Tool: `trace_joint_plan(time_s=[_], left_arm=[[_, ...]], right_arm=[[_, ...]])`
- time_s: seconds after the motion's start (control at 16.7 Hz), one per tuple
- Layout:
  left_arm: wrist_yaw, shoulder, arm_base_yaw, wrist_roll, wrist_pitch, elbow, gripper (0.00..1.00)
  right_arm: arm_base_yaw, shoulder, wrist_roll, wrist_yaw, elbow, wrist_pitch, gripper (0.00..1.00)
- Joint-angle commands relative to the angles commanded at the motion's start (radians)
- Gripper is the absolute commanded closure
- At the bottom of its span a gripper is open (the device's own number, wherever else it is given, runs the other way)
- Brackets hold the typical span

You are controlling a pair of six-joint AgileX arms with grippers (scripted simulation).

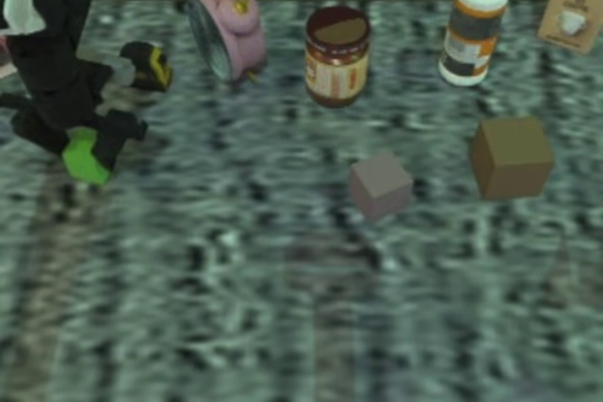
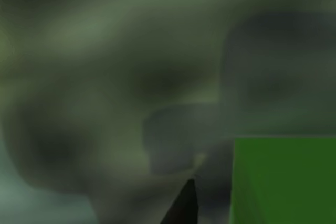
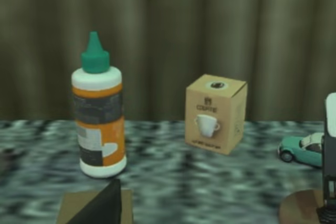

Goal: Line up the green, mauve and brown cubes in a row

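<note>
The lime green cube (image 1: 87, 155) sits at the table's left, under my left gripper (image 1: 91, 143). In the left wrist view this green cube (image 2: 286, 182) fills one corner, and a dark fingertip (image 2: 185, 205) stands beside it with a gap between them. The greyish-mauve cube (image 1: 380, 184) rests near the middle. Right of it is the olive-brown cube (image 1: 511, 156). My right arm is outside the top view. In its wrist view a dark fingertip (image 3: 102, 205) shows in front of the brown cube (image 3: 71, 208), holding nothing.
Along the back stand a pink alarm clock (image 1: 226, 25), a brown jar (image 1: 336, 54), a glue bottle (image 1: 473, 21) and a tan carton (image 1: 573, 2). A small black-and-yellow object (image 1: 149, 65) lies by the left arm. A teal toy car (image 3: 304, 149) shows in the right wrist view.
</note>
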Motion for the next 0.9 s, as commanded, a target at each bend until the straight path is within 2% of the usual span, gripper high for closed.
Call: trace_joint_plan(time_s=[0.18, 0.24, 0.66, 0.9], left_arm=[[0.000, 0.000, 0.000, 0.000, 0.000, 0.000, 0.98], [0.000, 0.000, 0.000, 0.000, 0.000, 0.000, 1.00], [0.000, 0.000, 0.000, 0.000, 0.000, 0.000, 1.00], [0.007, -0.043, 0.005, -0.004, -0.052, 0.042, 1.00]], right_arm=[[0.000, 0.000, 0.000, 0.000, 0.000, 0.000, 0.00], [0.000, 0.000, 0.000, 0.000, 0.000, 0.000, 0.00], [0.000, 0.000, 0.000, 0.000, 0.000, 0.000, 0.00], [0.000, 0.000, 0.000, 0.000, 0.000, 0.000, 0.00]])
